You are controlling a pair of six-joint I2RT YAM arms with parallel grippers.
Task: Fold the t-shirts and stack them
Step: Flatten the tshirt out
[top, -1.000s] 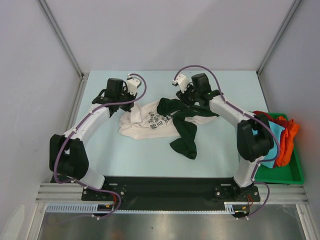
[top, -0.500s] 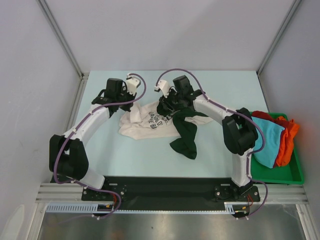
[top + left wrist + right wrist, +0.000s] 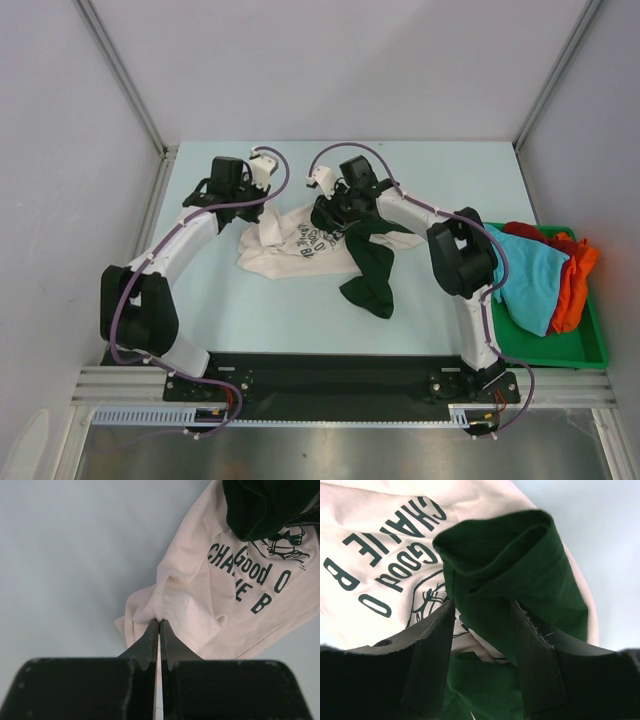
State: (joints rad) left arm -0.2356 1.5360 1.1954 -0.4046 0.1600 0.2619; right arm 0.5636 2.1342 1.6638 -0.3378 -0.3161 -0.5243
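Crumpled cream t-shirt point(image 3: 200, 605) pinched in left claw point(image 3: 158, 623); right claw point(image 3: 482, 609), jaws spread, straddles soft green t-shirt point(image 3: 520, 555).

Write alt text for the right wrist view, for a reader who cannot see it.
Two dark fingers stand apart on either side of a rolled fold of the dark green t-shirt; whether they press it is unclear. It lies over the cream-white t-shirt with dark lettering, pale blue table beyond.

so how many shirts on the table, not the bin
2: the cream-white t-shirt mid-table, its edge pinched by the left gripper, and the dark green t-shirt draped over its right side. More may hide in the green bin.
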